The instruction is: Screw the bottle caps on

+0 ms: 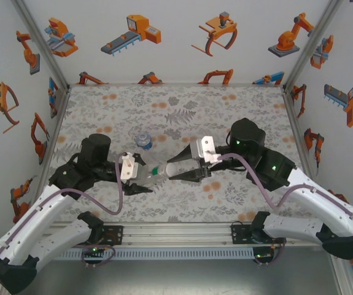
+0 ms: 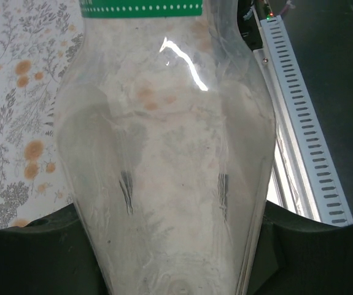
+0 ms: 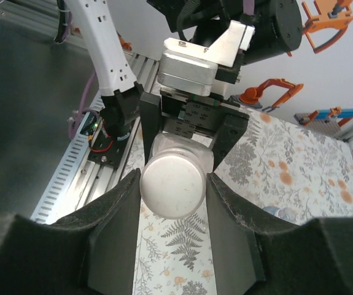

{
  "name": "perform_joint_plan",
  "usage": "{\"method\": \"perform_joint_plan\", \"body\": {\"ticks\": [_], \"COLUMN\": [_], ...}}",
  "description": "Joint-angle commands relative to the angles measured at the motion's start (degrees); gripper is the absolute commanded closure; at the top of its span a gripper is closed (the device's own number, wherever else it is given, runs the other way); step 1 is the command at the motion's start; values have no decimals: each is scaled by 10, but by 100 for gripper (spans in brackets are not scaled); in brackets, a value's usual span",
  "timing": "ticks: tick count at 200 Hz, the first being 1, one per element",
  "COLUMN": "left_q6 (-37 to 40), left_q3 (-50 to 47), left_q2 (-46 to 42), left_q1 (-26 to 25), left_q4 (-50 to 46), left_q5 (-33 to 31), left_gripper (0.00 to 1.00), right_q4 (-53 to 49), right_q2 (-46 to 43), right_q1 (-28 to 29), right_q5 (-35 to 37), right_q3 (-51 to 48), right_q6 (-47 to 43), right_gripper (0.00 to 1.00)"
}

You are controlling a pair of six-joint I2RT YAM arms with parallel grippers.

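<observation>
Horizontally, left end effector [image 1: 144, 178] clamps bottle [image 2: 164, 153], right end effector [image 1: 173, 171] pinches its cap [image 3: 171, 185].

One overhead view, two close wrist views
Top camera looks down from behind onto the whole table [image 1: 225, 104]; wrist cameras face each other, very near opposite ends of one bottle [image 1: 167, 170], also seen from overhead

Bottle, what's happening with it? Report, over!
Left gripper shut on bottle. Right gripper shut on its other end. Bottle held sideways between them. Blue bottle stands behind, not in the way.
</observation>
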Motion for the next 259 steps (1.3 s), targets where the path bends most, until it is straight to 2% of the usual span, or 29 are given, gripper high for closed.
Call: {"method": "perform_joint_plan", "body": {"ticks": [1, 58, 120, 150, 180, 196, 221, 259], "left_q6": [3, 8, -9, -11, -1, -7, -17, -19], "left_q3": [31, 47, 52, 53, 48, 38, 22, 13], "left_q2": [-4, 0, 6, 5, -4, -13, -27, -26], "left_q1": [-9, -25, -37, -39, -43, -42, -42, -43], "left_q4": [10, 10, 8, 9, 17, 39, 71, 89], "left_q5": [66, 74, 6, -4, -4, -14, -50, -110], "left_gripper": [100, 100, 100, 100, 100, 100, 100, 100], "right_q4": [-34, -26, -73, -74, -33, 8, 60, 120], "right_q2": [0, 18, 28, 28, 27, 24, 19, 9], "right_q1": [0, 1, 0, 1, 1, 2, 1, 2], "right_q5": [-40, -52, 41, 49, 53, 73, 145, 310], "right_q3": [8, 16, 38, 33, 8, -12, -41, -97], "right_q6": [-23, 26, 55, 59, 86, 129, 230, 466], "right_gripper": [100, 100, 100, 100, 100, 100, 100, 100]}}
